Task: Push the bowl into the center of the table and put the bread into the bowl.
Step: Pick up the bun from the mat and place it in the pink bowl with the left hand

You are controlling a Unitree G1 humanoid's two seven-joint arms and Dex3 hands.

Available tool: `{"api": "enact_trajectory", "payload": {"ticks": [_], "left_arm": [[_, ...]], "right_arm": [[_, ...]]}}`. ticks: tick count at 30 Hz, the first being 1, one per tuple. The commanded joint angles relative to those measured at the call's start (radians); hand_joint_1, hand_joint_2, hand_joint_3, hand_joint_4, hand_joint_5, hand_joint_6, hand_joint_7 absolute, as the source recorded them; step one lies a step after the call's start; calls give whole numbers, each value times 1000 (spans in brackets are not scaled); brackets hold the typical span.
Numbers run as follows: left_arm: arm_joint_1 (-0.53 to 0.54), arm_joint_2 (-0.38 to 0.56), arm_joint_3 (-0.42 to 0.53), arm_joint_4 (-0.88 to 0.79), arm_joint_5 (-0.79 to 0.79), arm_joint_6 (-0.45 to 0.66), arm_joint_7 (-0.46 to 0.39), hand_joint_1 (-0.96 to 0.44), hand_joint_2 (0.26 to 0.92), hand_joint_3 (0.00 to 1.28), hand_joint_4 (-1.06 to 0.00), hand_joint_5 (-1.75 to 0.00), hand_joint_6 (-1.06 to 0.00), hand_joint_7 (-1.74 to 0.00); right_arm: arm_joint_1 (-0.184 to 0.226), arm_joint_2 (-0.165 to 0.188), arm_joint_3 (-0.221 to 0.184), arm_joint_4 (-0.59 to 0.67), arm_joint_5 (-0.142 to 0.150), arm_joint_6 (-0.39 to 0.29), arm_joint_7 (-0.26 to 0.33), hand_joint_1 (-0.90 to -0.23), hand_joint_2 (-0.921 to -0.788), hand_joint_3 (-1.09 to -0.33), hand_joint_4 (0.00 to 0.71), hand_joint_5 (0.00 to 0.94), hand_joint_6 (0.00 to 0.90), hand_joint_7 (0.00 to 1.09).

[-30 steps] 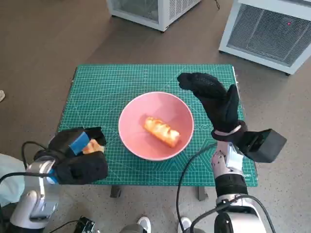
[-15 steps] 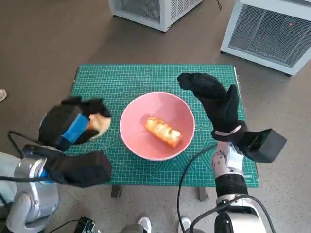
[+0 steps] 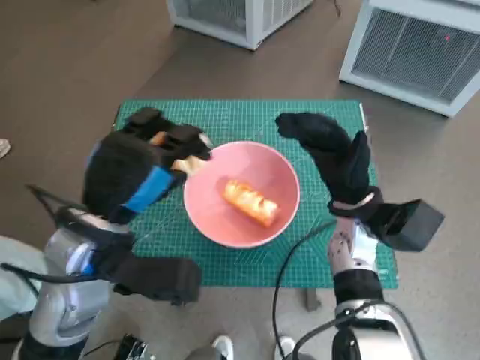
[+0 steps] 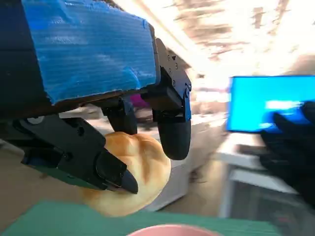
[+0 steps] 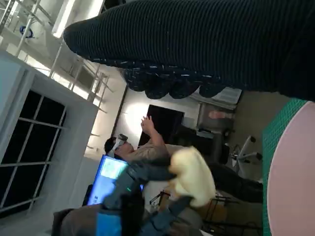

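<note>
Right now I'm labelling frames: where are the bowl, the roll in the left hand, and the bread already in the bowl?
bowl [image 3: 281,169], head view, inner wall.
roll [image 4: 142,169], left wrist view, crust.
left hand [image 3: 139,169], head view, back.
bread [image 3: 250,202], head view, middle.

So the bench [image 3: 315,112] is covered with a green cutting mat [image 3: 225,120] with a pale grid printed on it, sitting on a brown floor [image 3: 75,67]. Past the far edge there are two white units with grilles, one white unit [image 3: 240,15] around the middle and another white grilled unit [image 3: 412,49] off to the right with a tiny red light on it. The toe of a pale shoe [image 3: 3,148] pokes in at the far left edge. From the right wrist camera you can see a person [image 5: 147,142] with an arm raised near a blue screen [image 5: 109,174], plus tall dark windows [image 5: 24,152] off to one side.
</note>
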State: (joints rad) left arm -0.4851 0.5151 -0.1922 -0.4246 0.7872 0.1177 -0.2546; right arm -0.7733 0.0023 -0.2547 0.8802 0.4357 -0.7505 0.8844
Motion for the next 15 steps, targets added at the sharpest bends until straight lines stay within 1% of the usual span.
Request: {"api": "enact_trajectory", "payload": {"ticks": [1, 4, 5, 7, 9, 10, 11, 13, 15], "left_arm": [[-67, -33, -48, 64, 24, -25, -11, 1, 917, 32, -746, -1140, -666, -1088], [-90, -52, -77, 111, 40, -35, -5, 5, 905, 51, -716, -1275, -739, -902], [-96, -60, -89, 131, 48, -40, 1, 5, 903, 55, -708, -1292, -749, -881], [-104, -72, -106, 166, 59, -52, 13, 4, 896, 71, -698, -1212, -719, -1024], [-111, -82, -119, 203, 62, -67, 24, 4, 894, 78, -695, -1185, -709, -1073], [-114, -86, -123, 219, 61, -74, 27, 5, 887, 89, -689, -1249, -736, -979], [-116, -89, -129, 241, 56, -85, 32, 5, 884, 94, -688, -1272, -746, -946], [-117, -94, -135, 278, 46, -104, 40, 4, 870, 108, -724, -1266, -743, -916], [-117, -101, -137, 314, 32, -119, 44, 3, 863, 114, -758, -1222, -722, -946]], "right_arm": [[25, -6, 2, 0, -3, 10, -8, -689, -921, -713, 177, 0, -1, 544], [27, -7, 2, -2, -4, 8, -10, -689, -921, -713, 178, 0, -1, 544], [29, -7, 2, -4, -4, 7, -10, -689, -921, -713, 178, 0, -1, 544], [30, -8, 1, -6, -4, 7, -11, -688, -921, -713, 177, 0, -1, 544], [32, -8, 1, -7, -3, 7, -12, -688, -921, -713, 177, 0, -1, 544], [32, -9, 1, -8, -3, 7, -13, -688, -921, -713, 177, 0, -1, 544], [33, -9, 0, -8, -4, 5, -14, -688, -921, -713, 177, 0, -1, 543], [35, -10, 0, -10, -5, 2, -16, -688, -921, -714, 177, 0, -1, 543], [37, -11, -1, -12, -5, 1, -18, -687, -921, -714, 177, 0, -1, 543]]}}
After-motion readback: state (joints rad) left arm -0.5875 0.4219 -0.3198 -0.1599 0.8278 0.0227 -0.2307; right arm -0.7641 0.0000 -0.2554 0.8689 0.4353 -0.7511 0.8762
